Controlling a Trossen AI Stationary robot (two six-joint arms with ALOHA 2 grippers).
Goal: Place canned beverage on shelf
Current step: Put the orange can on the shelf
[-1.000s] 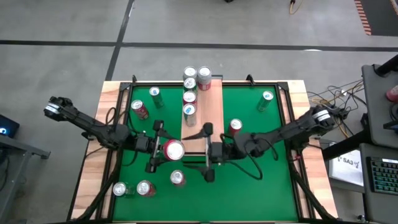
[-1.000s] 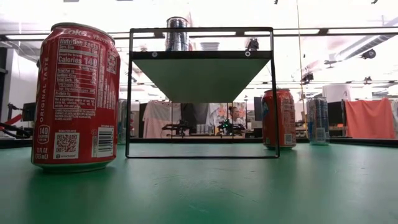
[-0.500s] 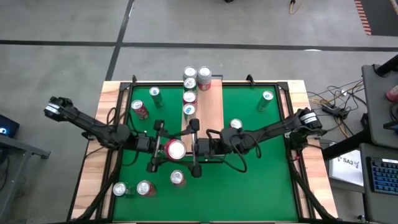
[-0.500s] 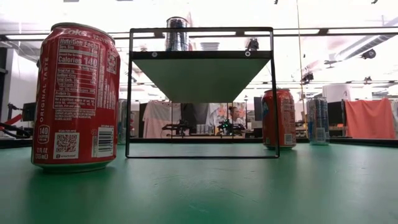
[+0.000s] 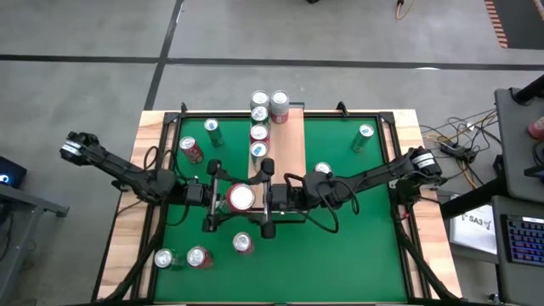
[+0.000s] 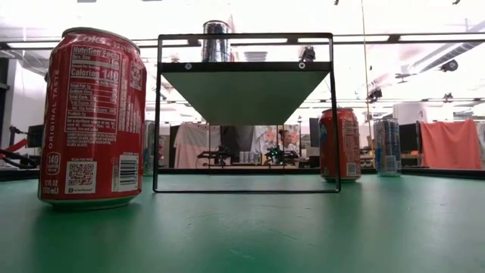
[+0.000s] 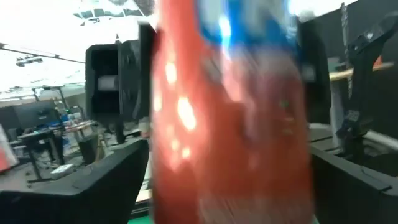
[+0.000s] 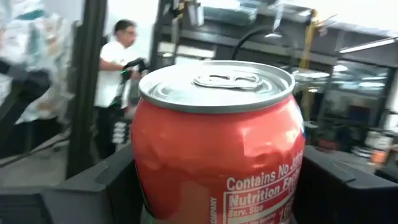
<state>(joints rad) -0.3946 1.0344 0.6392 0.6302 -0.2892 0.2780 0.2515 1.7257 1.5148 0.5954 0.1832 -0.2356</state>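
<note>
handover: red can (image 5: pixel 241 197) just left of shelf (image 5: pixel 286 153)
left gripper (image 5: pixel 219 199): fingers released
right gripper (image 5: pixel 264 202): fingers grasping can; lift clear first

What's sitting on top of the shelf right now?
The high view shows five upright cans on the shelf, clustered at its far end, the near half bare. The low view shows only one can top; the board hides the rest.

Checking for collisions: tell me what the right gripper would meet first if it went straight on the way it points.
The red can comes first; it already stands between the right gripper's fingers. Right behind the can is the left gripper, facing it from the other side.
</note>
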